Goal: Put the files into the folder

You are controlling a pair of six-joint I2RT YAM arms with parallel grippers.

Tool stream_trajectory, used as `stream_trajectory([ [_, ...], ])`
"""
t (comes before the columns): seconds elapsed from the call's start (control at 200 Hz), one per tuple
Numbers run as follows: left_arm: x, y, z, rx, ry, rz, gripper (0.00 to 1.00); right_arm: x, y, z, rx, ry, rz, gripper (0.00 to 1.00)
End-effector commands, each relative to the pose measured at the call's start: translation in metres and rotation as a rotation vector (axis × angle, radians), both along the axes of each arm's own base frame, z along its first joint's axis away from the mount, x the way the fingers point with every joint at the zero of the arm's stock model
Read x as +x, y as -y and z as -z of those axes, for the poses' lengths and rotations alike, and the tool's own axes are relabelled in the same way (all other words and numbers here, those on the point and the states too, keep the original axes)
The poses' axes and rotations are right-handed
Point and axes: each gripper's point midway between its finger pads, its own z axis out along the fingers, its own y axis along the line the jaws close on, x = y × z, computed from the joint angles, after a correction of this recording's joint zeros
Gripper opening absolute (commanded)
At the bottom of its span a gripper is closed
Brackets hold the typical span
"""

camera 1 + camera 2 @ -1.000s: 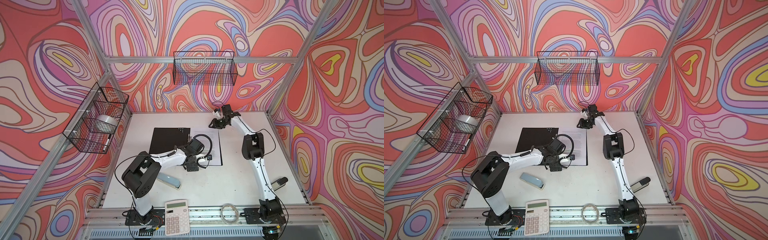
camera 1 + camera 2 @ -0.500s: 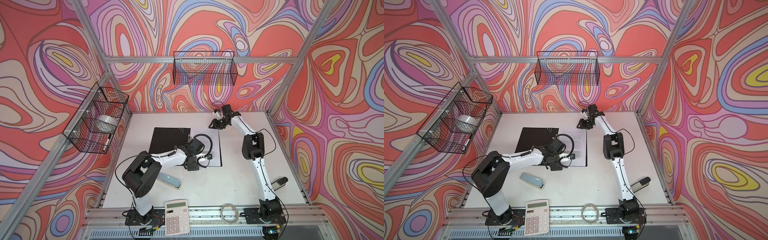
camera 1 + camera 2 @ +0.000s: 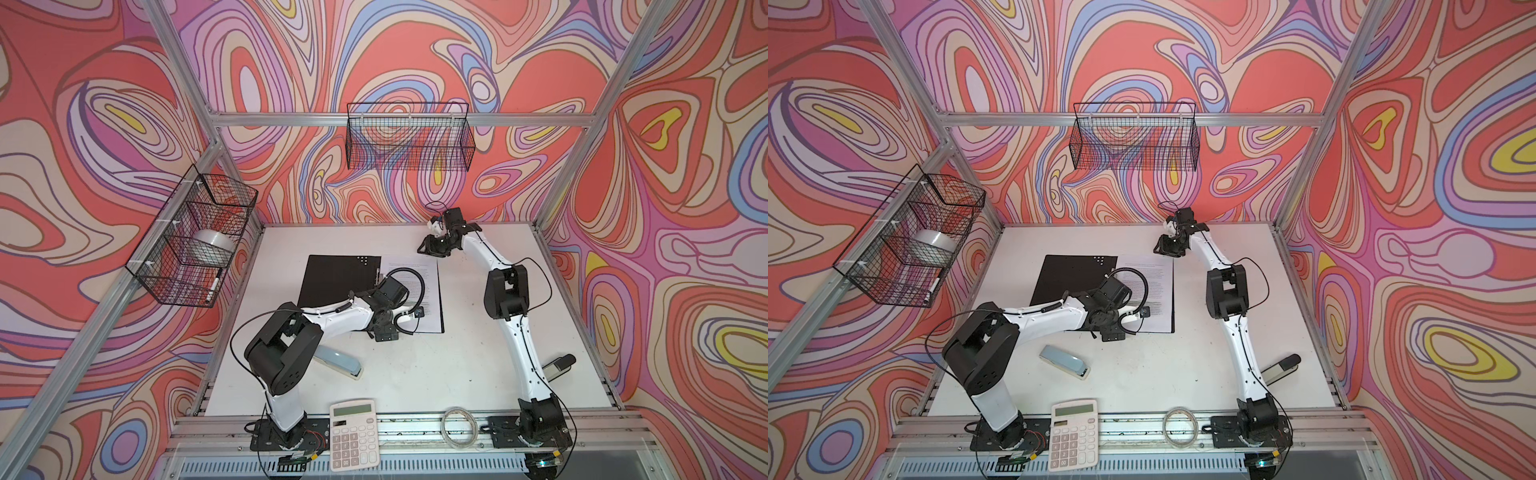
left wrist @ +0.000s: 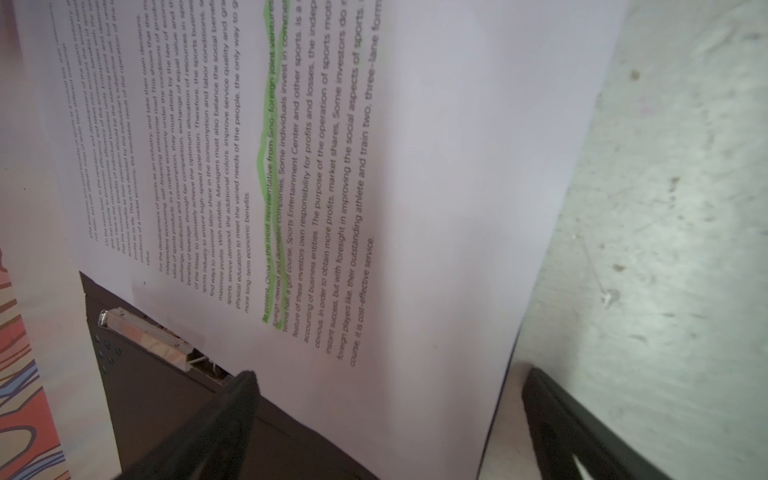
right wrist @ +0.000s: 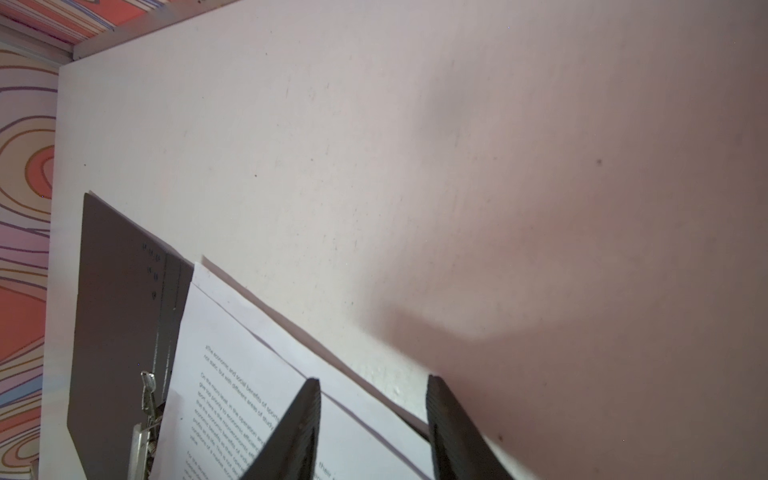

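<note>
Top views: the folder (image 3: 338, 278) is laid open, black inside up, mid-bench (image 3: 415, 374), with the files (image 3: 430, 291) on its right half. Left wrist: the left gripper (image 4: 390, 372) jaws are spread wide over green-highlighted print. Right wrist: the right gripper (image 5: 372, 379) jaws are parted astride the files' edge.

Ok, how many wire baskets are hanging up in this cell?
2. The left-wall wire basket hangs on the left side; the back-wall wire basket hangs near the middle of the rear wall. Both show in both top views, and nothing suggests a hidden third.
</note>
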Motion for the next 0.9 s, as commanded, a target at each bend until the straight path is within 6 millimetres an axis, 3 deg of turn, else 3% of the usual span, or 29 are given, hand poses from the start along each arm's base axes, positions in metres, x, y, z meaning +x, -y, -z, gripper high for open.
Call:
stream_trajectory([
  [0.0, -0.005, -0.003, 0.002, 0.027, -0.016, -0.004, 1.00, 0.011, 0.000, -0.042, 0.035, 0.074, 0.024, 0.44],
  [0.265, -0.005, 0.002, -0.002, 0.002, -0.021, -0.007, 1.00, 0.006, -0.002, -0.034, 0.047, 0.045, 0.011, 0.44],
  [0.406, -0.005, 0.002, -0.009, -0.008, -0.037, -0.034, 1.00, 0.010, 0.005, -0.052, 0.023, 0.081, 0.044, 0.44],
  [0.636, -0.014, 0.008, -0.066, -0.120, -0.067, -0.111, 1.00, 0.012, 0.027, -0.117, -0.014, 0.180, 0.127, 0.44],
  [0.771, -0.017, 0.008, -0.103, -0.190, -0.062, -0.164, 1.00, -0.008, 0.030, -0.138, -0.008, 0.166, 0.132, 0.42],
  [0.896, -0.012, 0.004, -0.122, -0.237, -0.056, -0.253, 1.00, -0.038, 0.033, -0.146, 0.002, 0.117, 0.137, 0.39],
])
